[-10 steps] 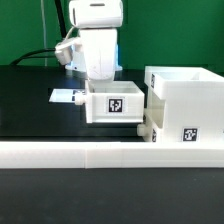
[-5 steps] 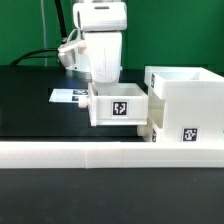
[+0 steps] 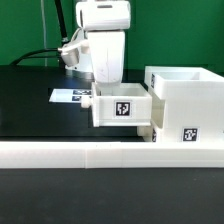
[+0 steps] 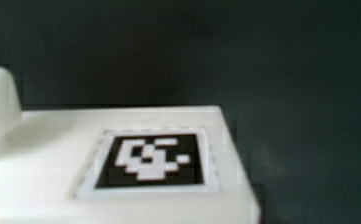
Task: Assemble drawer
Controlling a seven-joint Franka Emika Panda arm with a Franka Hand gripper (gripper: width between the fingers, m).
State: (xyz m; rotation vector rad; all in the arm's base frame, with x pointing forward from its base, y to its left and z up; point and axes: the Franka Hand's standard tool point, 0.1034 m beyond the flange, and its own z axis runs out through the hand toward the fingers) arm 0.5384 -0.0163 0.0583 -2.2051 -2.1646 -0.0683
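Observation:
My gripper (image 3: 108, 86) reaches down into a small white drawer tray (image 3: 122, 107) that has a black-and-white tag on its front. Its fingertips are hidden by the tray wall; it seems shut on the tray. The tray's right side touches or nearly touches the large white housing (image 3: 190, 92) on the exterior view's right. A second tray front with a round knob (image 3: 144, 130) and a tag sits low in the housing. In the wrist view I see only a tagged white surface (image 4: 150, 158) on the dark table; no fingers show.
A long low white wall (image 3: 90, 152) runs along the front of the table. The marker board (image 3: 66, 97) lies flat behind the held tray on the exterior view's left. A green backdrop and cables are behind the arm.
The gripper and the small tray have moved together toward the exterior view's right, closing the gap to the housing.

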